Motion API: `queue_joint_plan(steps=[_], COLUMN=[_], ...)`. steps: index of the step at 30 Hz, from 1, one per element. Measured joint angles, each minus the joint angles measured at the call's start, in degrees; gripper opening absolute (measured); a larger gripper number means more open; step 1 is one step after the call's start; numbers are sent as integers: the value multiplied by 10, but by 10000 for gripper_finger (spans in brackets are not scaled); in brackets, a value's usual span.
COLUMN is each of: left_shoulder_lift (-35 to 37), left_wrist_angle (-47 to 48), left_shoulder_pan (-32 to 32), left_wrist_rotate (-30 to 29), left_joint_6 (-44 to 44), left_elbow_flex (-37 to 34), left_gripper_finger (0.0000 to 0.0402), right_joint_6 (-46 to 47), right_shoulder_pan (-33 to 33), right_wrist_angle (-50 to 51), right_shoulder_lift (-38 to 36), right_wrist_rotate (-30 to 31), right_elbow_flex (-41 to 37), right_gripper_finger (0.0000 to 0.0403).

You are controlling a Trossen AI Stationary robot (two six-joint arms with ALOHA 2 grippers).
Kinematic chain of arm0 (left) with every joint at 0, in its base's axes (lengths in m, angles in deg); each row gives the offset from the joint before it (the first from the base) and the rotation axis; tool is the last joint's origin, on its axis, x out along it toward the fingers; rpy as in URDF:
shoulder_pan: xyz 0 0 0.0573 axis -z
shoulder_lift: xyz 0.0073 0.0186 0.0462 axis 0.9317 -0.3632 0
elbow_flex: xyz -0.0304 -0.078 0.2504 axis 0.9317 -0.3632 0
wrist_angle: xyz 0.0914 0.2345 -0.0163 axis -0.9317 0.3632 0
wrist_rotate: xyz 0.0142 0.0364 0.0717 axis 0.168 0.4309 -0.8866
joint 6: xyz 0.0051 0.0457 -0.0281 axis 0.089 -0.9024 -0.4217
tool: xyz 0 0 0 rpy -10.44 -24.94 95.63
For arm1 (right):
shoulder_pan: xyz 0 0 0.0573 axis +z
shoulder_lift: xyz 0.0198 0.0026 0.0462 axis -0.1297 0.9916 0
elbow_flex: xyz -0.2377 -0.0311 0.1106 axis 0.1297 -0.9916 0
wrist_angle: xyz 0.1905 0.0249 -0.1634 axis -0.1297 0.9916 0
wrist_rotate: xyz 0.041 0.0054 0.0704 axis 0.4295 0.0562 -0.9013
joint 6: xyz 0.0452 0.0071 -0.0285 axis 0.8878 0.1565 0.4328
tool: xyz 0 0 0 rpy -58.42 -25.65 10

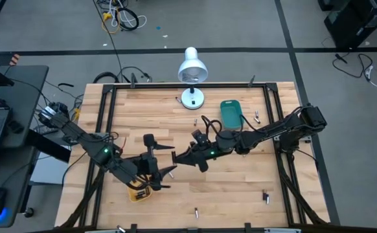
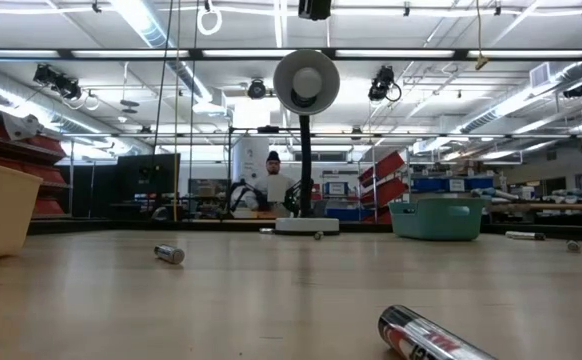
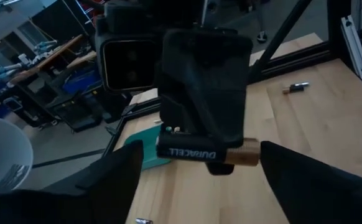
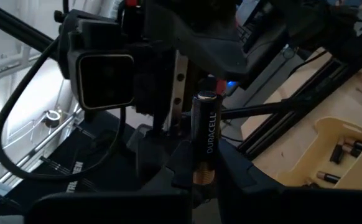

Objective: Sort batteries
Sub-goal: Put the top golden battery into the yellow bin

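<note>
High view shows us both pincers meeting over the bench (image 1: 240, 194). Our right pincer (image 1: 181, 157) squeezes a battery (image 3: 203, 153). Our left pincer (image 1: 164, 163) gapes wide beside it.

The two grippers met over the middle of the table (image 1: 240, 188), the left gripper (image 1: 164, 163) facing the right gripper (image 1: 183, 157), which held a battery (image 3: 206, 153) between them. A yellow tray (image 1: 138, 192) with batteries in it sat under the left arm. A teal tray (image 1: 231, 113) stood farther back, right of the lamp (image 1: 192, 81), with loose batteries (image 1: 265, 196) scattered along the table's edges.
</note>
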Motion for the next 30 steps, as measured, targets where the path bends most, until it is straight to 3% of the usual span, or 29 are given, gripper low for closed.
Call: queue_joint_plan(steps=[9, 20, 26, 30], left_shoulder_lift=[0, 0, 2, 5], left_wrist_angle=[-8, -32, -19, 60], left_shoulder_pan=[-3, -1, 6, 16], left_wrist_rotate=[0, -6, -15, -38], left_joint_6=[4, 4, 50, 103], left_elbow_flex=[0, 0, 10, 45], left_gripper_finger=[239, 244, 244, 244], right_joint_6=[0, 28, 75, 75], right_shoulder_pan=[-7, -7, -15, -24], right_wrist_angle=[0, -4, -5, -8], right_shoulder_lift=[-1, -2, -2, -4], right_wrist_rotate=[-13, -19, -23, -24], right_elbow_flex=[0, 0, 1, 1], right_gripper_finger=[32, 38, 92, 127])
